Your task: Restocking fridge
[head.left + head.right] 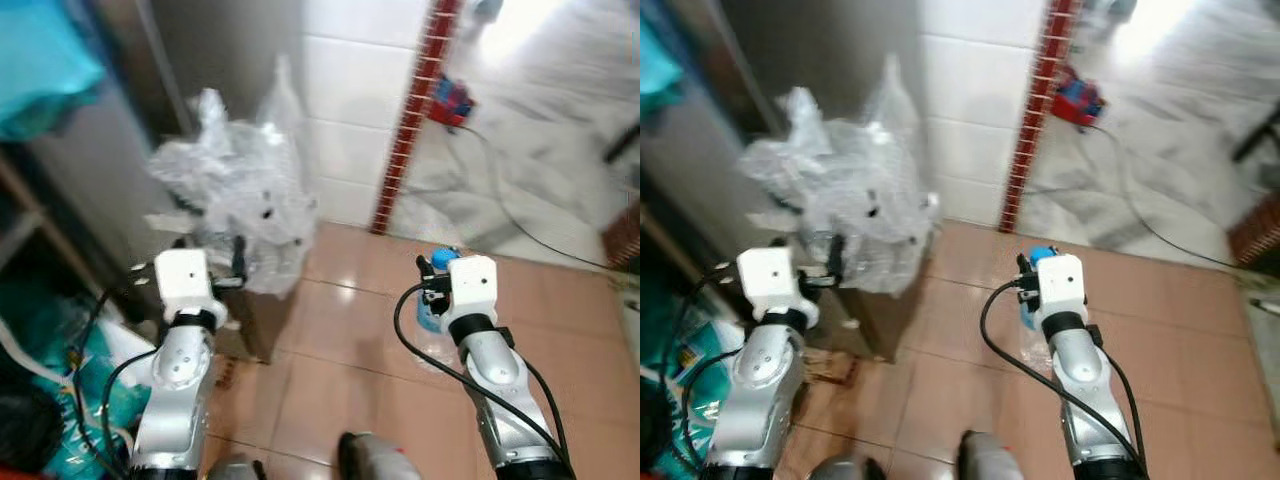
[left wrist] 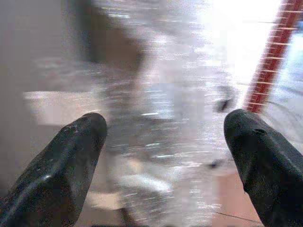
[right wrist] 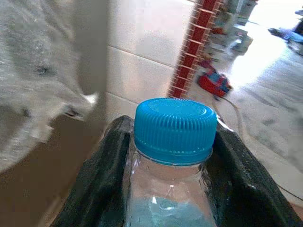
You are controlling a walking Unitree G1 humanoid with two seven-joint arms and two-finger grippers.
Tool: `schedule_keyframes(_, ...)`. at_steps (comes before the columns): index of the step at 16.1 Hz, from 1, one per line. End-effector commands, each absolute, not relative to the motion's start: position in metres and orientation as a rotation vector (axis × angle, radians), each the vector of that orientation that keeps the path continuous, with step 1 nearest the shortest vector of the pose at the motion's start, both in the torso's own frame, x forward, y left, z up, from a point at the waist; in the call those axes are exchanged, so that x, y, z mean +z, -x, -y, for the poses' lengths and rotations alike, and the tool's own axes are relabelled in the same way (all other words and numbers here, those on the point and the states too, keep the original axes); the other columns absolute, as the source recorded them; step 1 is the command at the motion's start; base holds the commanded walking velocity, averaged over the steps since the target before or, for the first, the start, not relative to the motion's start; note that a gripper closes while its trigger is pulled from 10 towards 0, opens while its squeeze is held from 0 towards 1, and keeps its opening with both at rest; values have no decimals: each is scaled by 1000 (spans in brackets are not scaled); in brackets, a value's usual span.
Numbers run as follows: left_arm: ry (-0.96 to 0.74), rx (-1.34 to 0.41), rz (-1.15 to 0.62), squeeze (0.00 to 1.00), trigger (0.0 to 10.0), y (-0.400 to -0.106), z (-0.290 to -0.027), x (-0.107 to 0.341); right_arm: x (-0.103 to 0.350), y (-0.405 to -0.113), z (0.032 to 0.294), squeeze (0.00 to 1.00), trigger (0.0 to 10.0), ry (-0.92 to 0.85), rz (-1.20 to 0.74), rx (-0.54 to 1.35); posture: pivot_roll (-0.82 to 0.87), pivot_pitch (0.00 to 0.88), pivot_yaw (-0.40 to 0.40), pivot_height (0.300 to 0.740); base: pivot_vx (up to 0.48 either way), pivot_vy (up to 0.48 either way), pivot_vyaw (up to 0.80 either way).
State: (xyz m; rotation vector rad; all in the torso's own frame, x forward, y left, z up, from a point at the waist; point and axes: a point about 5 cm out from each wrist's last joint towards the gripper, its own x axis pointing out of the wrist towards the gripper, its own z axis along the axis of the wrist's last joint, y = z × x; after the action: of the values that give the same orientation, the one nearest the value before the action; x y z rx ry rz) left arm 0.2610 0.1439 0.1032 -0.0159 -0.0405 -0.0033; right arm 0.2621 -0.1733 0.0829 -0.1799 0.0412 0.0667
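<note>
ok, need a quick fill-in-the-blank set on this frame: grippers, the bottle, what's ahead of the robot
1. The right gripper is shut on a clear bottle with a ____ cap.
2. The left gripper is ____ and holds nothing.
3. Ahead of the left gripper sits a crumpled clear ____ bag.
4. A strip of ____ tiles runs up the white wall.

Missing words: blue; open; plastic; red

Home utility corner, white tiled wall (image 1: 345,110), terracotta floor tiles (image 1: 340,350), plastic bag (image 1: 245,200)
</note>
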Motion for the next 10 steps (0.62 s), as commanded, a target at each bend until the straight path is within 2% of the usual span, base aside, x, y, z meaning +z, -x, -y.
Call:
schedule_keyframes(1,10,-14,40,0,10000,-264,-145,103,87,-263,172,0,10000,178,-22,74,40,97,-8,740,0,0,0)
schedule_keyframes(5,-33,81,72,0,10000,-274,-155,109,88,-261,172,0,10000,182,-18,73,20,107,3,740,0,0,0)
schedule_keyframes(10,5,52,78,0,10000,-277,-147,108,91,-263,180,0,10000,196,-16,50,5,117,-6,740,0,0,0)
